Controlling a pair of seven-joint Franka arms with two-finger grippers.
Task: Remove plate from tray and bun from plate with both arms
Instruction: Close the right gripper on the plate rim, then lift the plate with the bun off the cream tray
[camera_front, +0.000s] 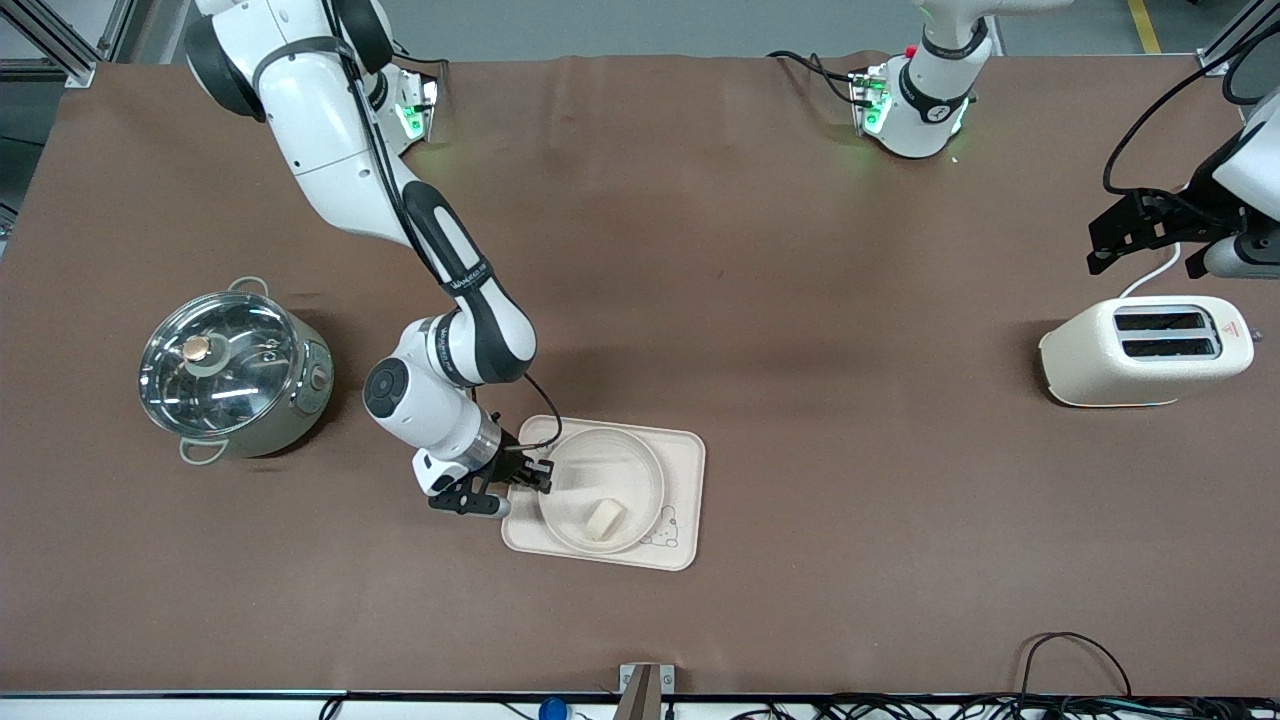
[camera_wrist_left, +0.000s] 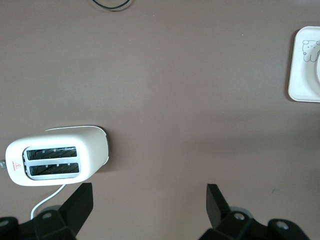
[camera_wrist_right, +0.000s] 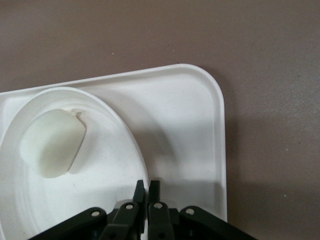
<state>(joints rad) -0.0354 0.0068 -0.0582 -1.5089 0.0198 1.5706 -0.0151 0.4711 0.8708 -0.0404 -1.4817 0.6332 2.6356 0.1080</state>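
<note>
The round cream plate (camera_front: 612, 458) sits on the rectangular cream tray (camera_front: 686, 500), nearer the right arm's end. The pale bun (camera_front: 605, 518) lies in the plate, on its side nearer the front camera. My right gripper (camera_front: 543, 476) is low at the plate's edge, shut on its rim. In the right wrist view the jaws (camera_wrist_right: 147, 187) pinch the rim of the plate (camera_wrist_right: 131, 145), with the bun (camera_wrist_right: 52, 142) inside it and the tray (camera_wrist_right: 190, 125) beneath. My left gripper (camera_front: 1145, 262) waits open and empty in the air over the toaster; its open fingers also show in the left wrist view (camera_wrist_left: 149, 200).
A cream toaster (camera_front: 1145, 350) stands at the left arm's end, also in the left wrist view (camera_wrist_left: 57, 160). A steel pot with a glass lid (camera_front: 235, 370) stands at the right arm's end. A corner of the tray (camera_wrist_left: 302, 75) shows in the left wrist view.
</note>
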